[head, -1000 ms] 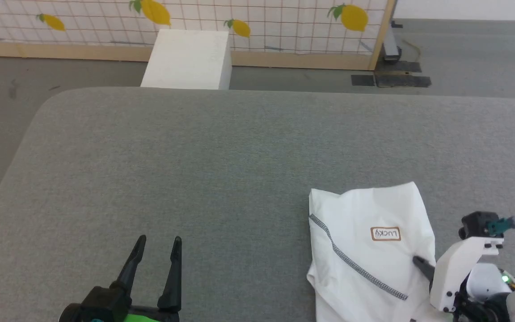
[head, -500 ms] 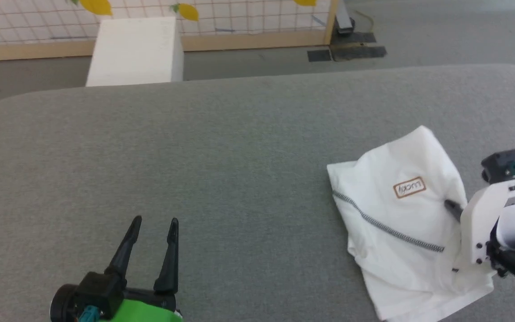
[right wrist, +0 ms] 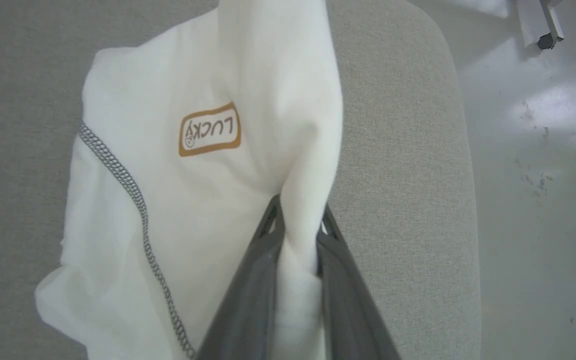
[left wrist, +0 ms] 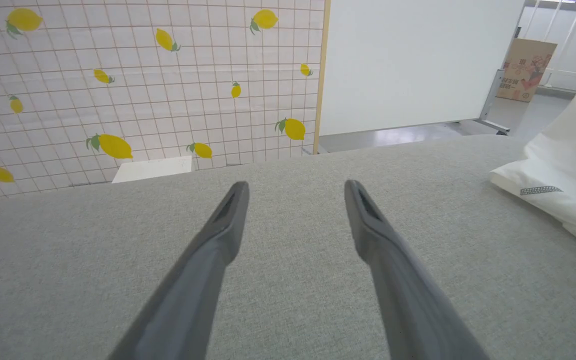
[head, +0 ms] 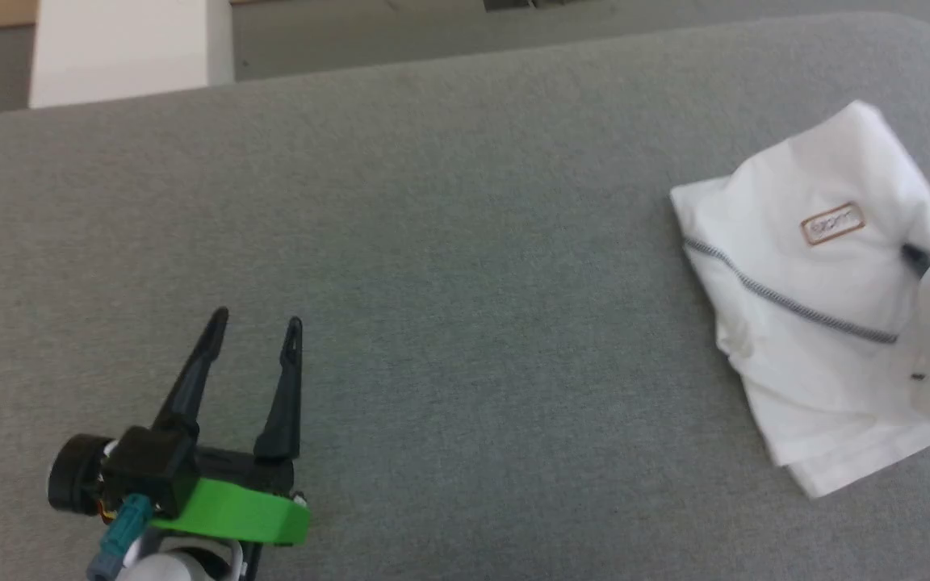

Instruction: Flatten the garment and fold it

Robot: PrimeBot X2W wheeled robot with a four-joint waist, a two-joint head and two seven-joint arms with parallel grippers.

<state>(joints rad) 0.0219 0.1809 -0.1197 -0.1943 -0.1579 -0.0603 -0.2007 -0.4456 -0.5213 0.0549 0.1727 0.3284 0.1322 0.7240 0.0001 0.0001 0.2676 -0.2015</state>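
Right gripper [right wrist: 299, 212] clamped on garment [head: 804, 363] fold; left gripper [head: 256, 316] splayed, empty, 8 o'clock | grey table [head: 465, 242] | garment bunched at 3 o'clock by table edge | tan label [head: 832, 223] up | step: carrying garment aside to the right, seemingly late | next: right gripper sets it down there, then lets go

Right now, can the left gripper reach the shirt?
Probably yes: the left gripper is open and nothing stands on the table between it and the shirt, which lies far to its right.

On table [head: 465, 242] R end, garment [head: 804, 307]; left gripper [head: 257, 316] well apart to L; box [head: 122, 44] behind, far L.
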